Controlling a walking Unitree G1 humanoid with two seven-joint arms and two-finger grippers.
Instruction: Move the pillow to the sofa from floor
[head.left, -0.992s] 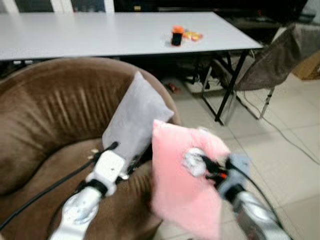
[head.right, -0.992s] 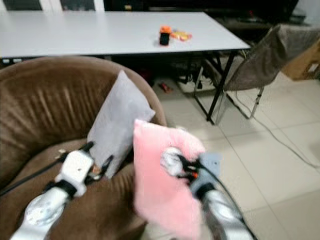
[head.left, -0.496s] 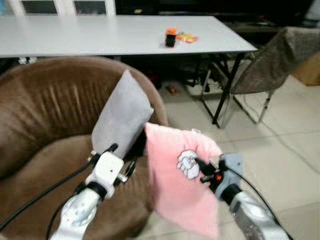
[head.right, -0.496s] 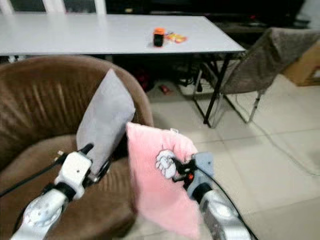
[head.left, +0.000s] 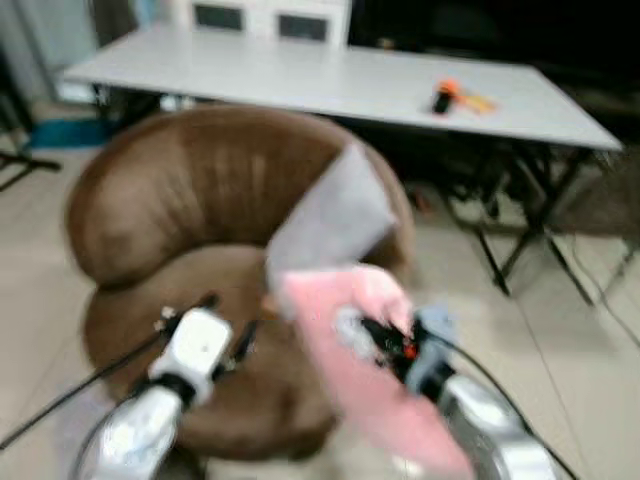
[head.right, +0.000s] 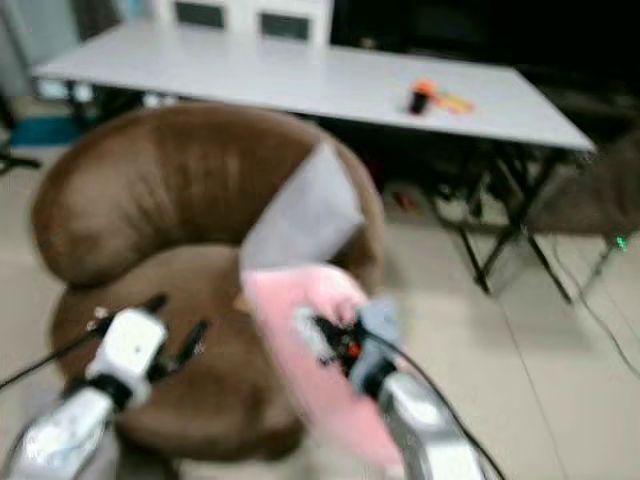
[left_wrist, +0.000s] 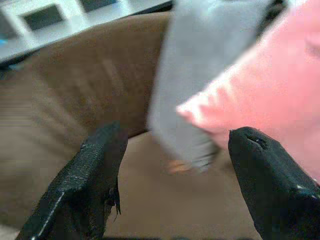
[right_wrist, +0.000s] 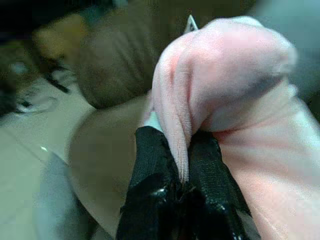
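Note:
A pink pillow (head.left: 365, 370) hangs from my right gripper (head.left: 378, 335), which is shut on a fold of its fabric (right_wrist: 210, 100). It hangs over the right front part of the round brown sofa (head.left: 190, 190), partly past the seat's edge. A grey pillow (head.left: 330, 215) leans upright against the sofa's right arm, just behind the pink one. My left gripper (head.left: 225, 320) is open over the sofa seat (head.left: 170, 290), its two black fingers (left_wrist: 95, 175) spread with nothing between them. The views are blurred.
A long white table (head.left: 320, 80) stands behind the sofa with a small black and orange item (head.left: 443, 97) on it. Black table legs (head.left: 520, 230) and cables lie to the right over pale floor tiles (head.left: 590, 340).
The camera has swung and pulled back, so the whole sofa now shows. The pink pillow has come further in over the seat, lower and more tilted. The left gripper stays open.

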